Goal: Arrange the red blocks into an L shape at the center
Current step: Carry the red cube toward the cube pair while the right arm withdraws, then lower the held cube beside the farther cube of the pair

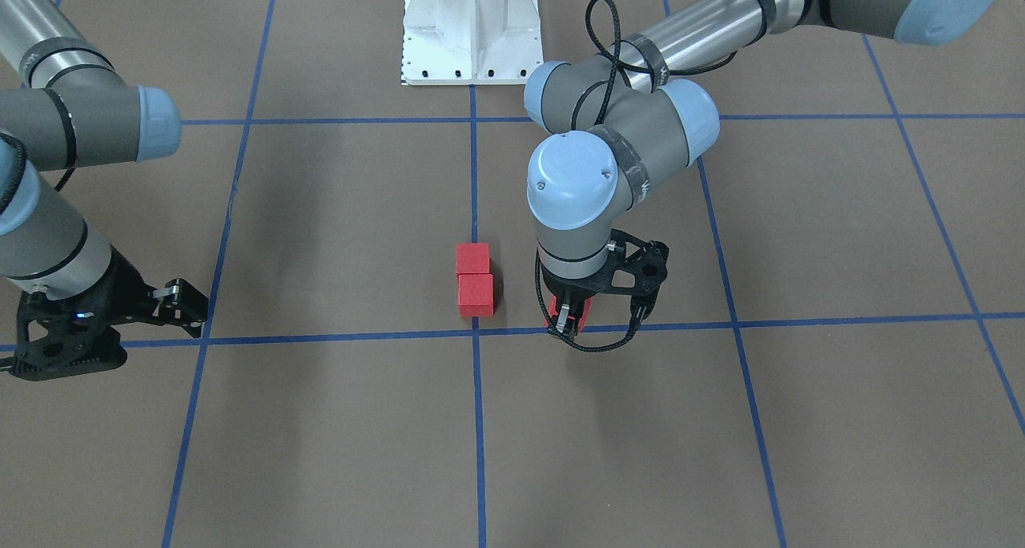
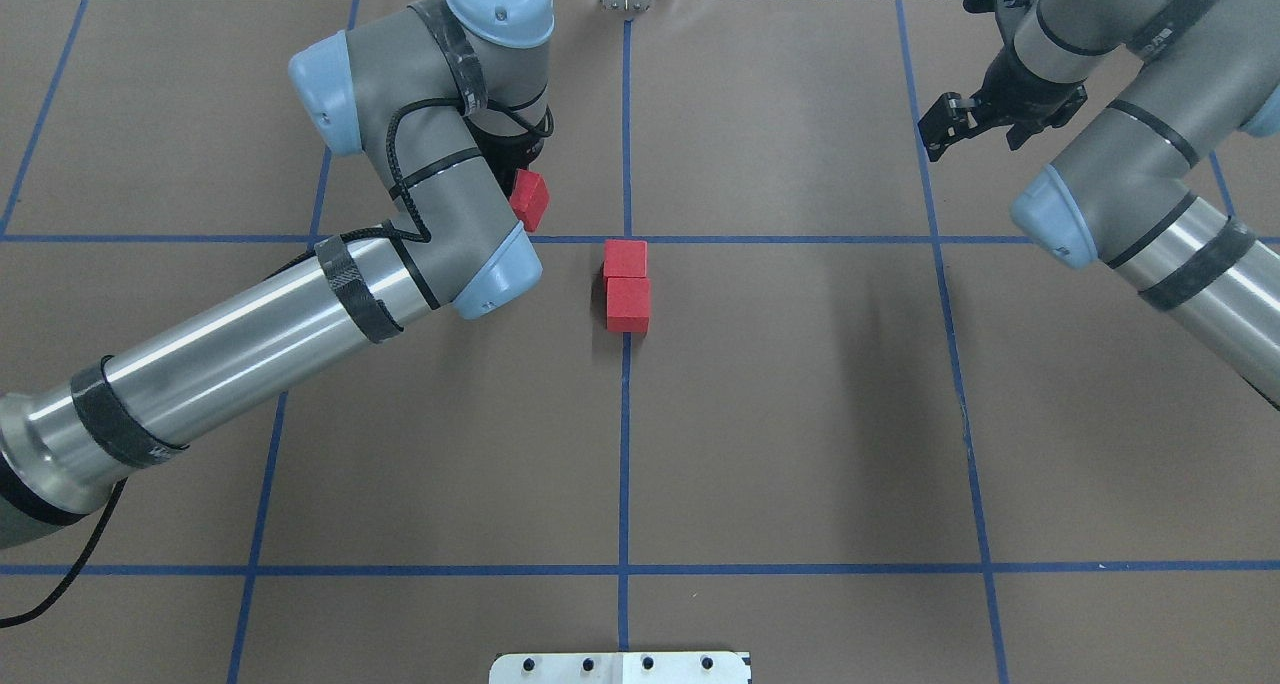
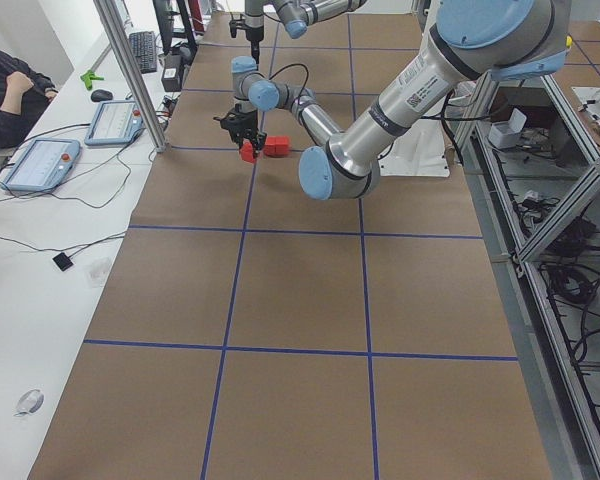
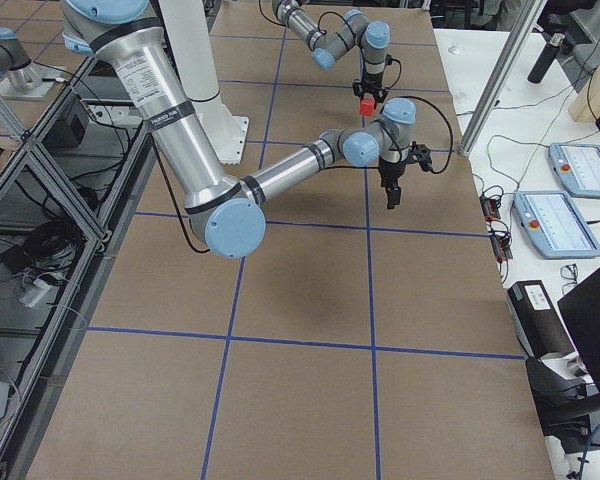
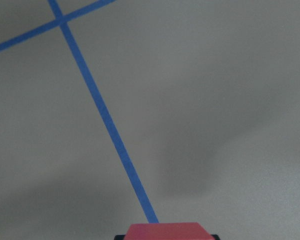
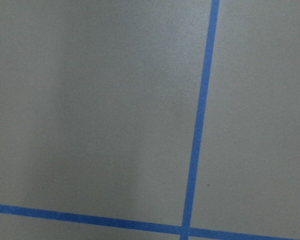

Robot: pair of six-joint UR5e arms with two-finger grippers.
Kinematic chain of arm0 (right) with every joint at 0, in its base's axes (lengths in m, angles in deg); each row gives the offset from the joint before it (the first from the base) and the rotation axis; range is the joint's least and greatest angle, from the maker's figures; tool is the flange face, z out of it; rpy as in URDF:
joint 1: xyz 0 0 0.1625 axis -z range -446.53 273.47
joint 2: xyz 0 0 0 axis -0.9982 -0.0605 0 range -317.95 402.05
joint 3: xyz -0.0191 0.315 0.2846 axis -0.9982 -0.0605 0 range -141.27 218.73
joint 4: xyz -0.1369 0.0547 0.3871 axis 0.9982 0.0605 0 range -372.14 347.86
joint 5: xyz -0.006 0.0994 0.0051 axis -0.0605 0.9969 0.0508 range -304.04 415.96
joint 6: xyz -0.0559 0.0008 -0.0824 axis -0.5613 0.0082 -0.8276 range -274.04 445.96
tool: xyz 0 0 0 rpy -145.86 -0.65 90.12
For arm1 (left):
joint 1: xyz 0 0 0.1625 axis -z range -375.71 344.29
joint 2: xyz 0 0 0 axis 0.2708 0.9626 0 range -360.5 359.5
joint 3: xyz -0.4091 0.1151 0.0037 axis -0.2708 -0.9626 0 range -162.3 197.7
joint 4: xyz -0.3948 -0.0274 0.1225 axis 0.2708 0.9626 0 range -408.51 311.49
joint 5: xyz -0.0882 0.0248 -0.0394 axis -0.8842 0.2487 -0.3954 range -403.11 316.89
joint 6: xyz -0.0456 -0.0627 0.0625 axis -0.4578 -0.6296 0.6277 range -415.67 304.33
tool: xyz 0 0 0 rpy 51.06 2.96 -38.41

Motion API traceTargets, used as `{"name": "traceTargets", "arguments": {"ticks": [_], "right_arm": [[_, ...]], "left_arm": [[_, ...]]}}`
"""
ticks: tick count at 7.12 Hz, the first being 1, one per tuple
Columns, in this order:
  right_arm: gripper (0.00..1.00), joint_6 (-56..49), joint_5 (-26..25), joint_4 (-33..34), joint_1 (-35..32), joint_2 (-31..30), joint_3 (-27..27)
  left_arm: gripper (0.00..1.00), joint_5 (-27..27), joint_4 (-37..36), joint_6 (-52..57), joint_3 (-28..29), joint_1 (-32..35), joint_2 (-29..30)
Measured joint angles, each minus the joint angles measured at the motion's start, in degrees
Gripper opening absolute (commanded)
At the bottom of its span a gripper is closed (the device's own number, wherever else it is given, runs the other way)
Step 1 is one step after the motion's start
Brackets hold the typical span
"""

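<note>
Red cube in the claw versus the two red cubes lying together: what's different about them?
The held red block is clamped in the left gripper, seemingly off the table; the two red blocks rest on it. The held one is alone; the two touch face to face at the central blue line. The held one looks turned; the pair sit square to the grid. Same colour, shape, size.

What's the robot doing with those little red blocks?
It is building an L out of them. Two red blocks already sit on the table, touching in a short row where the blue lines cross at the middle. The left gripper is shut on the third red block, a little way off to the side of that pair. The right gripper is far off to the other side with nothing in it.
</note>
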Motion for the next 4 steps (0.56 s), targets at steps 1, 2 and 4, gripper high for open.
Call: {"name": "traceTargets", "arguments": {"ticks": [1,2,4], "right_arm": [[0.99,-2.2,1.7,0.0,-1.6,-1.1,0.0],[0.99,-4.1,2.8,-0.1,-2.8,-1.9,0.0],[0.99,-6.2,3.9,-0.9,-4.0,-3.2,-0.1]], "left_arm": [[0.0,0.5,0.6,-4.1,0.7,-1.1,0.2],[0.0,1.9,1.0,-8.0,1.6,-2.2,0.8],[0.0,4.2,2.6,-14.1,6.6,-3.6,3.7]]}}
